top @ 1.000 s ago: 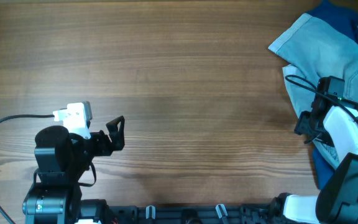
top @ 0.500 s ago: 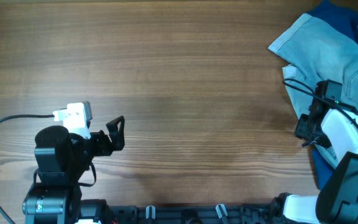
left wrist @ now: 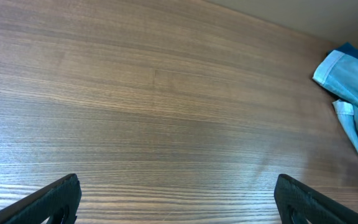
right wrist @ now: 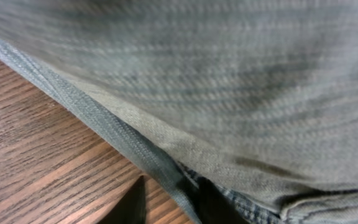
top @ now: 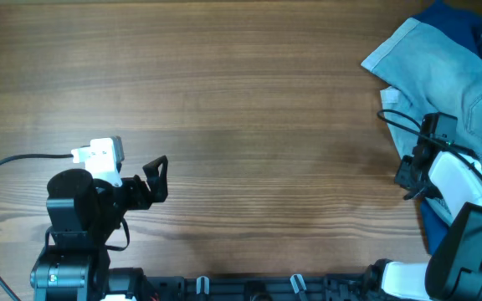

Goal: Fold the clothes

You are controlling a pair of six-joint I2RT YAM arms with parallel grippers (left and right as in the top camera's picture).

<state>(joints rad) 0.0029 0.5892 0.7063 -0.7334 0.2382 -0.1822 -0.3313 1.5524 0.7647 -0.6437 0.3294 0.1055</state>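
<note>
right claw [top: 412, 171] looks to be still closing on the hem of the denim shorts [top: 432, 71], which lie bunched up at the far right edge of the table [top: 249, 100]. it has slid back a little toward the robot, but the near edge of the shorts has stayed where it was. left claw [top: 159, 179] has not moved and sits wide open far off on the left, so i think the folding has only just begun.

The table [top: 224, 100] is smooth wood, finely grained, with a soft satin sheen. The denim shorts [top: 442, 67] are matt woven cloth, faded, showing a coarse twill rib and a thick stitched hem [right wrist: 104, 123].
</note>
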